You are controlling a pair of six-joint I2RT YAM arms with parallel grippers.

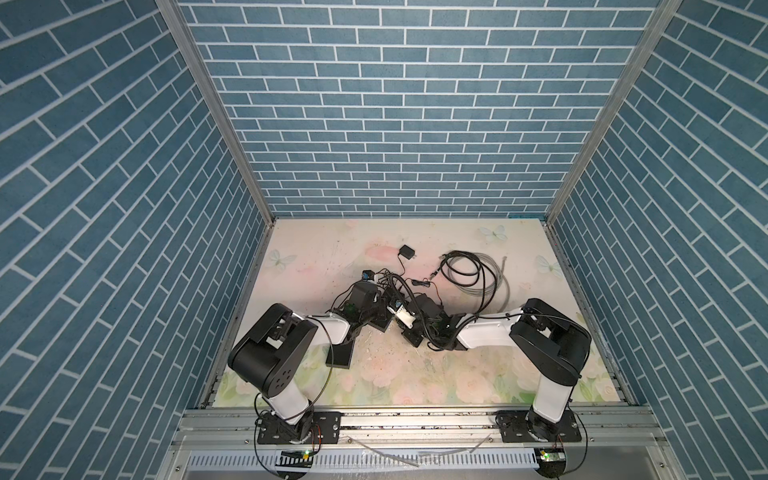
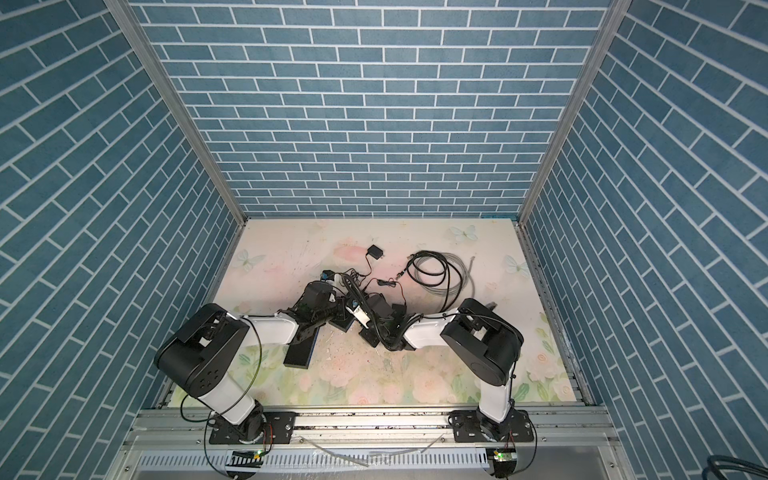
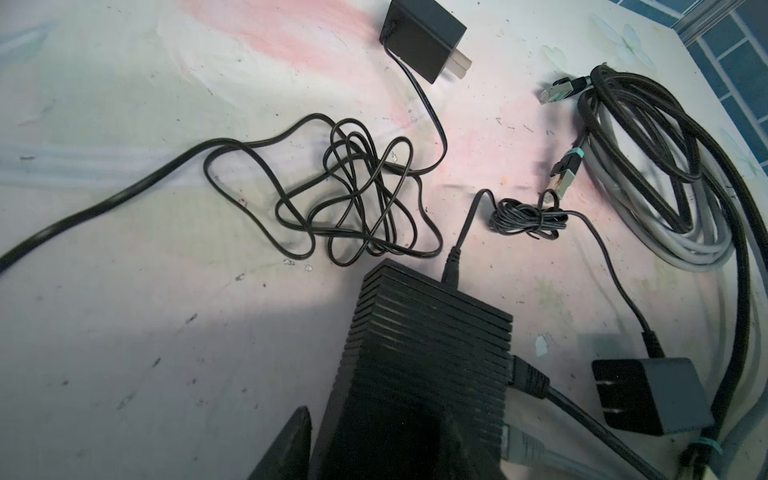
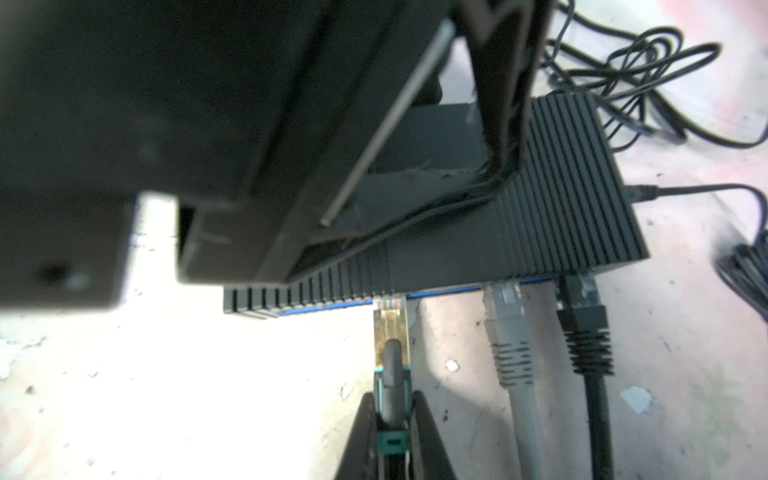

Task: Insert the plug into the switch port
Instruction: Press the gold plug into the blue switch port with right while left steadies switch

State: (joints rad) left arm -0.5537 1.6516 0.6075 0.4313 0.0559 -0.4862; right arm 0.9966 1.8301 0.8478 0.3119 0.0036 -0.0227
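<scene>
The one clear plug [image 4: 390, 328] is grasped at its teal boot by the right claw [image 4: 390, 415] and juts straight ahead of the tips, nose touching the port face of the one ribbed switch [image 4: 582, 187], which is clamped by the left claw [image 3: 374, 440]. The plug is judged light, rigid and brittle at the latch, so the boot is best held. Two seated connectors are counted beside the claw's line, grey connector [image 4: 505, 316] and black connector [image 4: 582, 316].

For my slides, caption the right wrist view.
Right gripper holds the teal-booted plug at the switch port, beside a gray cable and a black cable already plugged in.
</scene>
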